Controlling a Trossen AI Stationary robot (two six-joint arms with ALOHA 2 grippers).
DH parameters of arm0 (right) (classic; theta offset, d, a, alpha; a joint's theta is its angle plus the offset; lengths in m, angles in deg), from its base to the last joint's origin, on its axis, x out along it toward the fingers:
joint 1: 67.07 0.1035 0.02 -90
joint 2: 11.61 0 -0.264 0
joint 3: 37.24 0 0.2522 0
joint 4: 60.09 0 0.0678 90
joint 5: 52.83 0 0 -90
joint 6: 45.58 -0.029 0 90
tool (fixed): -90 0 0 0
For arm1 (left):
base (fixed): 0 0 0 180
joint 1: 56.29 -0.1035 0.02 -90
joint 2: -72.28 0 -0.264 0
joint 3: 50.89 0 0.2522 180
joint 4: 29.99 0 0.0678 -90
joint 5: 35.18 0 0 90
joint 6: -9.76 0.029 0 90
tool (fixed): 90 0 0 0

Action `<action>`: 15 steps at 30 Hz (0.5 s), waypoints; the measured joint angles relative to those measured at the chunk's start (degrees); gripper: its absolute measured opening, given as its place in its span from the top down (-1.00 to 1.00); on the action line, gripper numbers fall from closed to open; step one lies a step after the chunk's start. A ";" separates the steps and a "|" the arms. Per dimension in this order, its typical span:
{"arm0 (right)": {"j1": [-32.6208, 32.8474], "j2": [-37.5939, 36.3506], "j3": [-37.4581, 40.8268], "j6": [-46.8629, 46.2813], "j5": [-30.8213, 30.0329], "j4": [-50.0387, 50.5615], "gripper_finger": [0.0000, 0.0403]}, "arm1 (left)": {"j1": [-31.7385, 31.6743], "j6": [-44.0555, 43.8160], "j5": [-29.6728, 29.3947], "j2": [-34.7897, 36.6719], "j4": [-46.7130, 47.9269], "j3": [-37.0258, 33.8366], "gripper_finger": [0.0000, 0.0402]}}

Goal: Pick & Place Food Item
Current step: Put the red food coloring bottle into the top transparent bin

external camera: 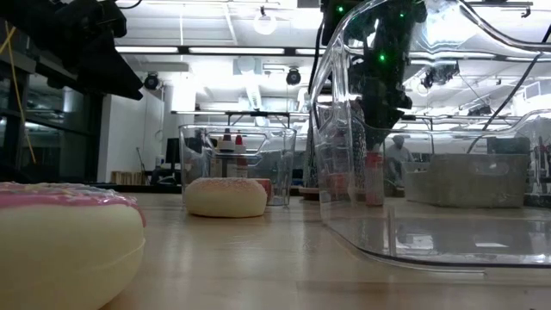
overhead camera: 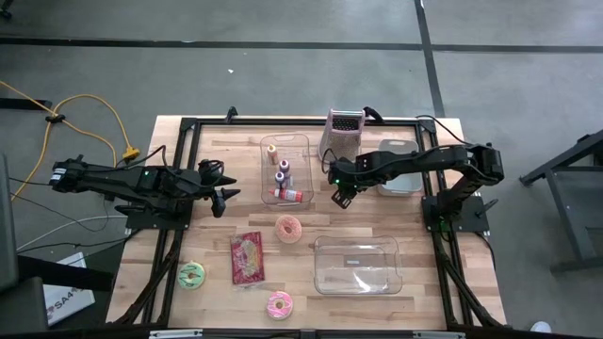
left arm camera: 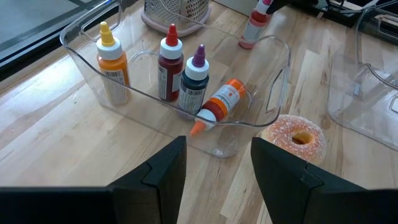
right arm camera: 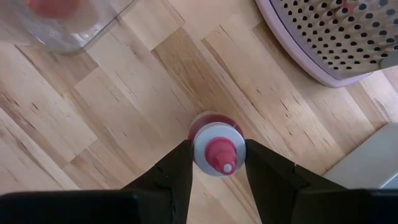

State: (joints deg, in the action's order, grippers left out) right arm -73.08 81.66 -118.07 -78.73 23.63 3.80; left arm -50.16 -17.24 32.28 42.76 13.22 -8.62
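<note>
Right gripper (right arm camera: 216, 163) part open around a red-capped bottle (right arm camera: 216, 144), fingers to either side of its cap, pointing steeply down at the wooden table (right arm camera: 93, 118). Directly beyond the gripper, a perforated grater (right arm camera: 336, 34); off to one side, the corner of a clear bin (right arm camera: 68, 25). Inside that bin, seen from the left wrist: orange bottle (left arm camera: 112, 62), dark red bottle (left arm camera: 170, 62) and purple-capped bottle (left arm camera: 195, 78) upright, an orange-labelled bottle (left arm camera: 219, 106) lying tilted. Sugared donut (left arm camera: 295, 134) just outside the bin. Left gripper (left arm camera: 217, 165) apart, fingers spread, holding nothing, short of the bin.
</note>
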 joint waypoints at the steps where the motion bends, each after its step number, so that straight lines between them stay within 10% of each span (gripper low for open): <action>1: 0.02 0.00 0.00 0.00 0.00 0.00 0.34 | -0.02 0.02 0.00 0.00 0.00 0.00 0.14; 15: -0.13 -0.04 0.00 0.42 -1.39 0.05 0.50 | 0.00 0.02 0.00 0.02 0.00 0.00 0.14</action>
State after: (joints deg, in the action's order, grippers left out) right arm -73.22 81.62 -118.07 -78.31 22.24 3.85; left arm -50.17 -17.22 32.28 42.78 13.22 -8.62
